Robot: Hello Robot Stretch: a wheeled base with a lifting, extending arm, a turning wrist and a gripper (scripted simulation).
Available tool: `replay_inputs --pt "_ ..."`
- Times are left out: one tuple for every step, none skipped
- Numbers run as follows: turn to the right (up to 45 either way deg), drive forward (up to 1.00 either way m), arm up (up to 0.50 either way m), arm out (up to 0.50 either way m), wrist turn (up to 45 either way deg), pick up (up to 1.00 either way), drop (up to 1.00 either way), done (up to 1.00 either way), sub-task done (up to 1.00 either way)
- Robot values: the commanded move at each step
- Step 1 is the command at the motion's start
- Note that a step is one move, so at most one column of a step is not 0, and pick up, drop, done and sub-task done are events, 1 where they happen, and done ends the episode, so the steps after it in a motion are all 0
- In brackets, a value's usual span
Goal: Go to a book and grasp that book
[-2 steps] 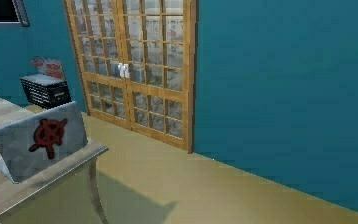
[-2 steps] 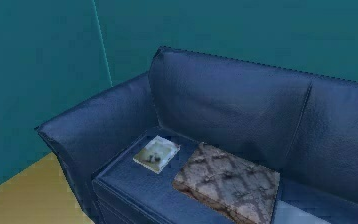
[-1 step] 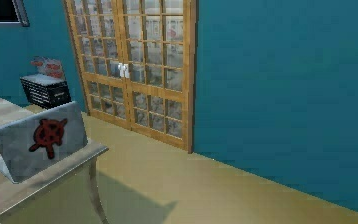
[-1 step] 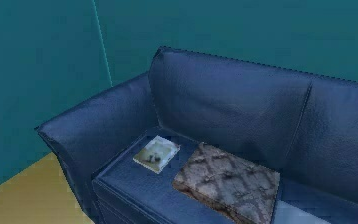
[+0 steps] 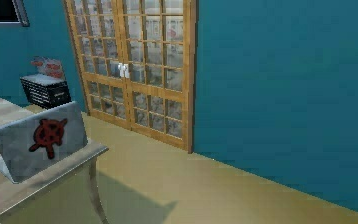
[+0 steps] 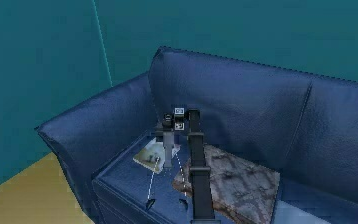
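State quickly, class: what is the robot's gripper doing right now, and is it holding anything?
Gripper: open, holding nothing; the book lies on the sofa seat right by its fingers.

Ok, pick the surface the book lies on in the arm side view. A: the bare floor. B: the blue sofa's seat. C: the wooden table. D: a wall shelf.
B: the book lies flat on the seat of the blue sofa, left of a patterned throw.
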Motion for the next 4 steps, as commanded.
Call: replay_inputs --pt "0.0 0.00 0.00 0.00 45.0 0.00 0.00 0.00 0.00" --pt "0.0 0.00 0.00 0.00 45.0 0.00 0.00 0.00 0.00" --pt "0.0 0.00 0.00 0.00 45.0 0.00 0.00 0.00 0.00" --pt "0.0 0.00 0.00 0.00 21.0 0.00 0.00 0.00 0.00"
